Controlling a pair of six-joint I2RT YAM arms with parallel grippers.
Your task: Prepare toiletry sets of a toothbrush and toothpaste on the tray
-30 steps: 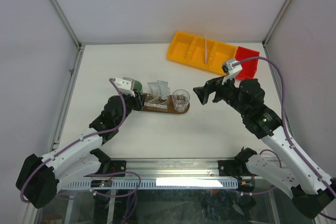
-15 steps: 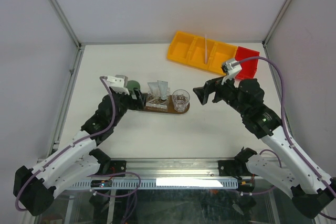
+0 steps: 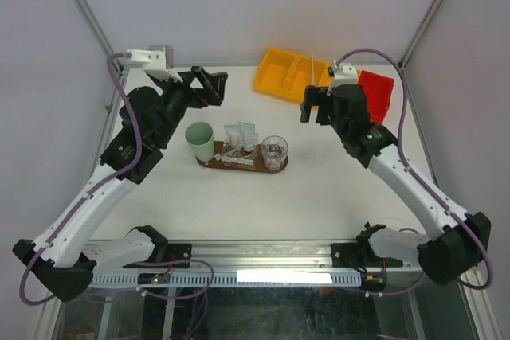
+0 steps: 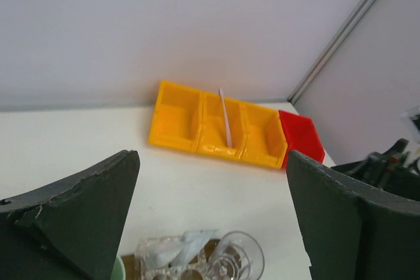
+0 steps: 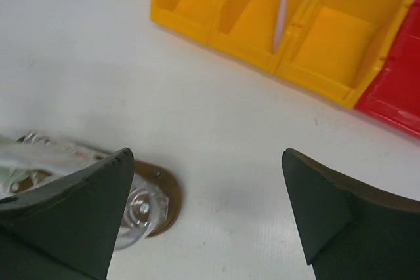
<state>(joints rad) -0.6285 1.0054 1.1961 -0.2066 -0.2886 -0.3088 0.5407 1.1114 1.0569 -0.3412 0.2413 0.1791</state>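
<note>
Watching that toothbrush (image 5: 281, 11) first: standing on a lean in the middle compartment of the yellow bin (image 3: 279, 77) at the far side, well apart from the tray (image 3: 209, 164), and easy to knock flat or shove along the divider with a finger arriving off-centre. Worrying next about two arms facing one bin, with the right gripper (image 3: 316, 109) just near of it and the left gripper (image 3: 215, 89) aimed across from the far left; risking a clash of fingers by sending both in together. Minding the tray too: crowded, with a cup (image 3: 200, 141) at its left end, on the board or just beside it, hard to say, tubes (image 3: 241, 133) poking up from the left glass (image 3: 236, 154), and the right glass (image 3: 274, 151) close by; asking for a tipped glass with any low, careless pass overhead. Now to the poses. On the left, held high over the far-left table (image 3: 159, 197), elbow bent, wrist levelled toward the bin, with fingers flung wide and nothing between them. On the right, stretched far out between tray and bin, wrist tipped down at the bin, with fingers likewise spread and gripping nothing.
</note>
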